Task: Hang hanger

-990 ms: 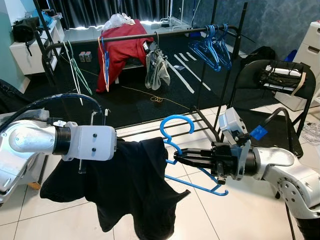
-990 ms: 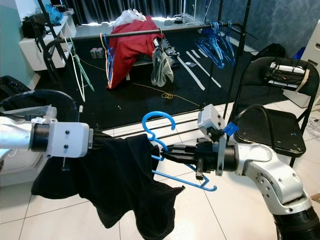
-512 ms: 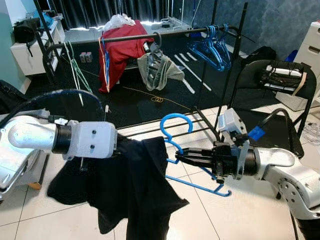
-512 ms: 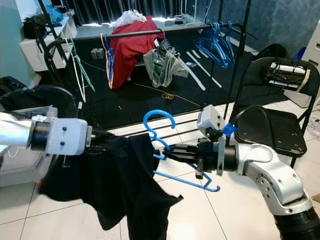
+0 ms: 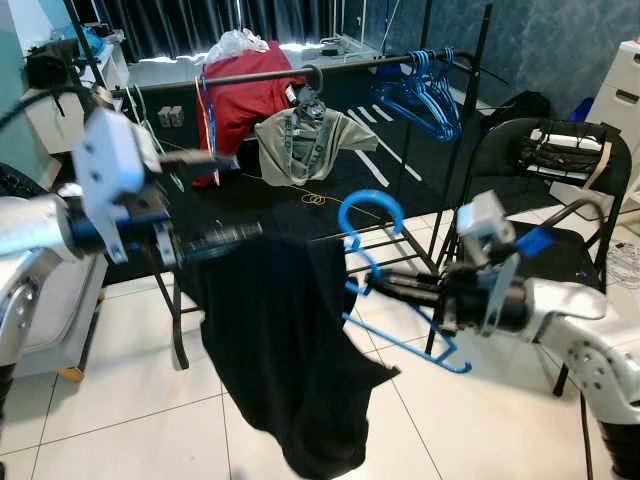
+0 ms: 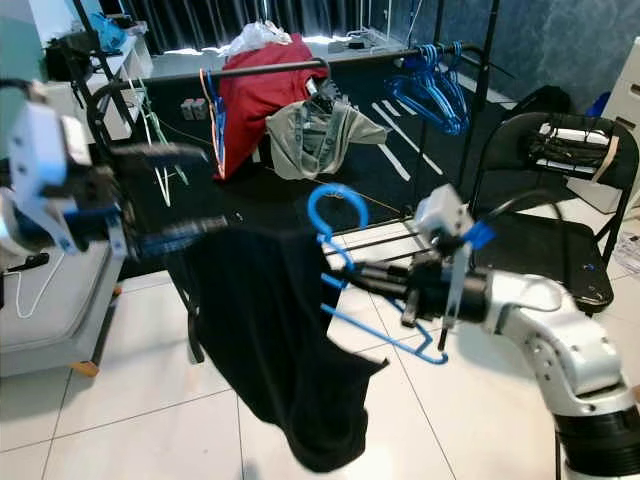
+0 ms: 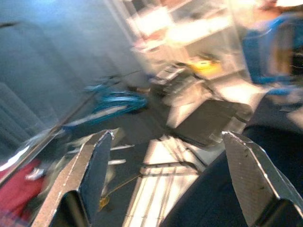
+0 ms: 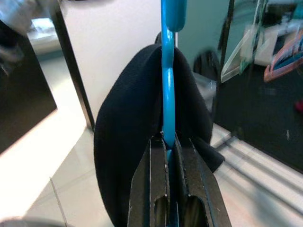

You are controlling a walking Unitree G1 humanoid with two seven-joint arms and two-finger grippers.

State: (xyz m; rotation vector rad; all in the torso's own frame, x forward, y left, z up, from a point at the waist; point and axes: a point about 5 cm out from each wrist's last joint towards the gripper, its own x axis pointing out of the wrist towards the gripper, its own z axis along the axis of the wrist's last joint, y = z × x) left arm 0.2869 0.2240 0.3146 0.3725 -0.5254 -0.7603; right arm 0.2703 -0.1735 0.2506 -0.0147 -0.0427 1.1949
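A blue plastic hanger (image 5: 372, 207) with a black garment (image 5: 290, 350) draped over it is held out in front of me. My right gripper (image 5: 375, 283) is shut on the hanger's neck just below the hook, which the right wrist view shows with the hanger (image 8: 167, 71) clamped between the fingers (image 8: 156, 189). My left gripper (image 5: 205, 198) is raised on the left, its two fingers wide apart. The lower finger lies near the garment's top left corner; I cannot tell whether they touch. In the left wrist view the left gripper (image 7: 165, 137) has dark cloth low between its fingers.
A black clothes rack (image 5: 300, 72) stands behind, carrying an olive garment (image 5: 310, 140) and a bunch of blue hangers (image 5: 425, 90), with a red garment lying behind it. A black folding chair (image 5: 540, 160) is on the right. A white cabinet (image 6: 50, 310) is at the back left.
My left gripper has let go of the black garment, opened and swung up to the left. The garment now hangs long from the hanger. The right gripper lifted the hanger slightly.
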